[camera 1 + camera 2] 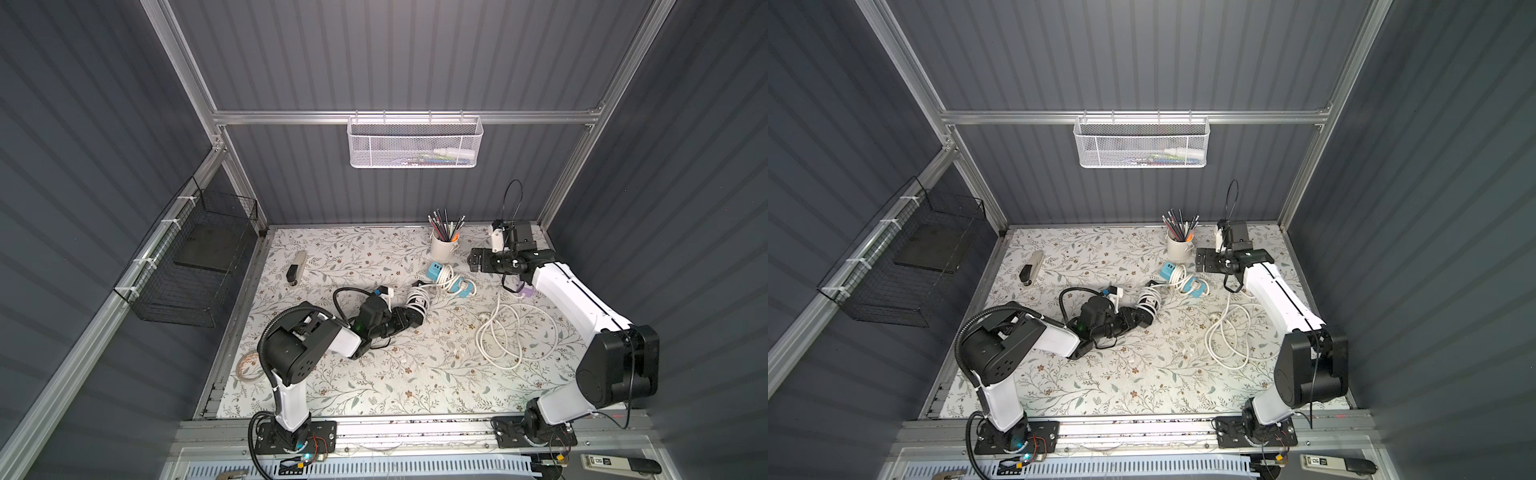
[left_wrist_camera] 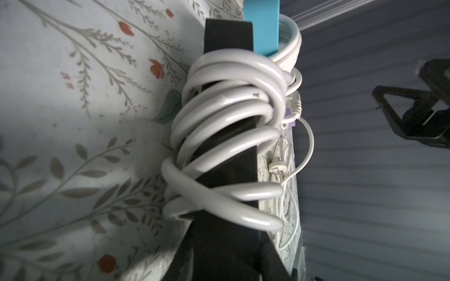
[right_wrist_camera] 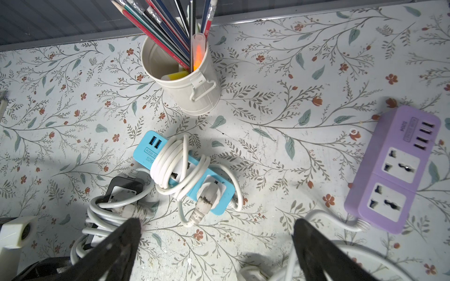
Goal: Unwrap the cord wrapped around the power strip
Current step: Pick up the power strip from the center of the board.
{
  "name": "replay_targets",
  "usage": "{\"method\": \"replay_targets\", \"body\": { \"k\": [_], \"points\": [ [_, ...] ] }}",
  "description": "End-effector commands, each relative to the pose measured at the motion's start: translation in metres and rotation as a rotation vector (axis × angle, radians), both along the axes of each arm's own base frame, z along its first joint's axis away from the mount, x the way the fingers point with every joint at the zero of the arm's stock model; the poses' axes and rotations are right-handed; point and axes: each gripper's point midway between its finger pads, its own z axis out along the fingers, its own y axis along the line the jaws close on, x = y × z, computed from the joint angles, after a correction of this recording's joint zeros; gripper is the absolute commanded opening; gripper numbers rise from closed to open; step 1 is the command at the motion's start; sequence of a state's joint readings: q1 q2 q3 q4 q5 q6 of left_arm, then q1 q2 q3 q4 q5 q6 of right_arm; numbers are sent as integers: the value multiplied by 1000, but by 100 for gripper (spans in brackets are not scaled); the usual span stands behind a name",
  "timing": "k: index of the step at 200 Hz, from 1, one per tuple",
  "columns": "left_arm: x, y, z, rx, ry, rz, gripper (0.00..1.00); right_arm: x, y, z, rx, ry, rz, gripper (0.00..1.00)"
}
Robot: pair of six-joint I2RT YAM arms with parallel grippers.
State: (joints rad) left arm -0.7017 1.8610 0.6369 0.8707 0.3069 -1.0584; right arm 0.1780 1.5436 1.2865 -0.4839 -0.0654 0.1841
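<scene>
- White cord (image 2: 231, 116) winds in many coils round the black strip (image 2: 226, 36). No turn looks taken off, so on this strip the unwrapping has barely begun.
- Black strip sits near the cup (image 3: 190, 90), on its robot side, just past the blue strip (image 3: 146, 155). Whether it rests on the counter (image 1: 374, 390) or is raised a little, I cannot tell.
- Left tool (image 1: 413, 315) is clamped on the black strip at the end away from the cup, which I judge to be a steadying hold.
- Right tool (image 3: 216, 225) hangs above the counter on the cup's robot side, jaws wide apart and empty, between the blue strip and the purple strip (image 3: 389, 170).
- Purple strip, right of the cup, is bare, and a loose cord (image 1: 515, 332) lies in slack loops on the counter nearby. That one looks done.
- Blue strip, just beside the cup, is wound in its own cord and remains to do.
- Left for the black strip: free the cord's end, then lift off every coil.
</scene>
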Motion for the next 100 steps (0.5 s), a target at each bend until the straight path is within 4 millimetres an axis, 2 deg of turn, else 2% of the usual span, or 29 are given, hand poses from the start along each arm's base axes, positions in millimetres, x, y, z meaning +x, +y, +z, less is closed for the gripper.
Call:
{"method": "replay_targets", "body": {
  "k": [1, 22, 49, 76, 100],
  "points": [
    [5, -8, 9, -11, -39, -14, 0, -1, 5, -2, 19, 4, 6, 99],
    [6, -8, 14, -1, -58, -20, 0, -4, 8, -3, 22, 1, 19, 99],
    [6, -7, 30, 73, -97, -54, 0, -9, 17, 9, 42, -40, 70, 99],
    [8, -3, 56, 195, -165, -101, 0, -20, 37, 26, 111, -99, 177, 99],
    [13, 3, 85, 318, -244, -159, 0, -32, 62, 52, 207, -192, 312, 99]
  ]
}}
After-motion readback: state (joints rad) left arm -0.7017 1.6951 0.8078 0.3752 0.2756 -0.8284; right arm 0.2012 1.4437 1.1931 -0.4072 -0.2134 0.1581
